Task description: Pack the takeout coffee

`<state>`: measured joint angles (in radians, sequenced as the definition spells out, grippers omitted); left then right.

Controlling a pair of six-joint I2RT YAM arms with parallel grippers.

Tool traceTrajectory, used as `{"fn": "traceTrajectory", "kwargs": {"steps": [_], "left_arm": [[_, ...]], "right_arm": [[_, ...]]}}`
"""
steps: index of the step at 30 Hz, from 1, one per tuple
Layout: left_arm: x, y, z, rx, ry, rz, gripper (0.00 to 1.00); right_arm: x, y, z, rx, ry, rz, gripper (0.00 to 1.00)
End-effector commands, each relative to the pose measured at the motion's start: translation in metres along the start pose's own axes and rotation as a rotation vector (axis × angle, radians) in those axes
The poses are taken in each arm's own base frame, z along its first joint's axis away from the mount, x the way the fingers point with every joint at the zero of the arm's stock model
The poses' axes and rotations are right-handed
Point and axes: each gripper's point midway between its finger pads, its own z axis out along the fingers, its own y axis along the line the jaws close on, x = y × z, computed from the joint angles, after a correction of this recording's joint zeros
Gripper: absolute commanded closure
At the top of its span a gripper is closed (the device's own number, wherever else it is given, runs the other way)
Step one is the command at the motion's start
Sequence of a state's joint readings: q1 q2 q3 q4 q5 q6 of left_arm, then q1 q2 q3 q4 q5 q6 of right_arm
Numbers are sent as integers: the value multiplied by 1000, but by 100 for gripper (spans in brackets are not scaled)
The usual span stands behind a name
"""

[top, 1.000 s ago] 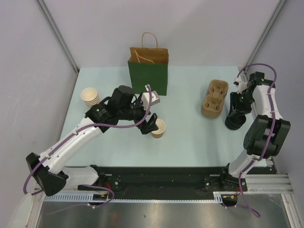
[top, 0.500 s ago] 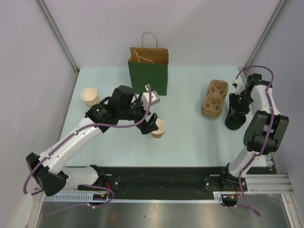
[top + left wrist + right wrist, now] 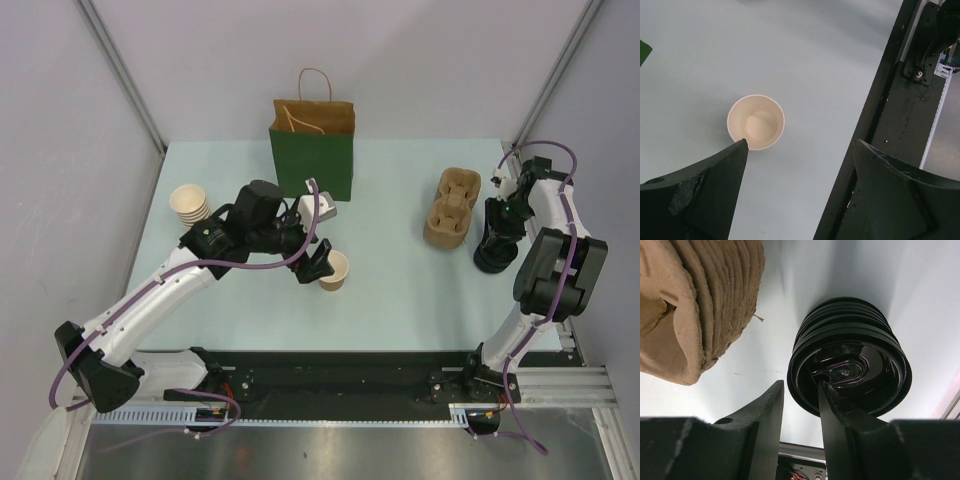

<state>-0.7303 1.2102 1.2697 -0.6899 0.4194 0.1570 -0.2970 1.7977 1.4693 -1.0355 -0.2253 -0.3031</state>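
One at a time, note: takeout coffee cup, lidless, upright at top-view centre, just right of wide-open left gripper; lid stack at right edge, top rim between right gripper's narrow-set jaws, grip unconfirmed.

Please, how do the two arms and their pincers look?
The left arm and right arm have white links with black joints, each with a purple cable looping alongside. The left pincer and right pincer are black and wedge-shaped.
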Motion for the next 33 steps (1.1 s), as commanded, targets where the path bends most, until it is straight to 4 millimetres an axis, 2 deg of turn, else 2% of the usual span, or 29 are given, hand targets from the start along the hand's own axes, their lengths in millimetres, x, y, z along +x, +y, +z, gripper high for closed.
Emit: {"fn": "traceTrajectory", "kwargs": {"steps": [1,13,16,30,33], "left_arm": [[-6,-3,-1,17,-34,-6,9],[-3,-3,2,26,-28,-9,9],[-3,-3,2,27,-27,-13,9],[-3,-3,5,33,-22,-17,9],[-4,-4,4,36,-24,-17,9]], "right_arm": [[-3,0,4,-11,-10,15,61],[-4,0,8,-17,-9,19,62],[-3,-1,8,-19,-8,21,67],[-3,-2,11,-24,-3,28,69],[-4,-3,10,-21,-9,28,73]]}}
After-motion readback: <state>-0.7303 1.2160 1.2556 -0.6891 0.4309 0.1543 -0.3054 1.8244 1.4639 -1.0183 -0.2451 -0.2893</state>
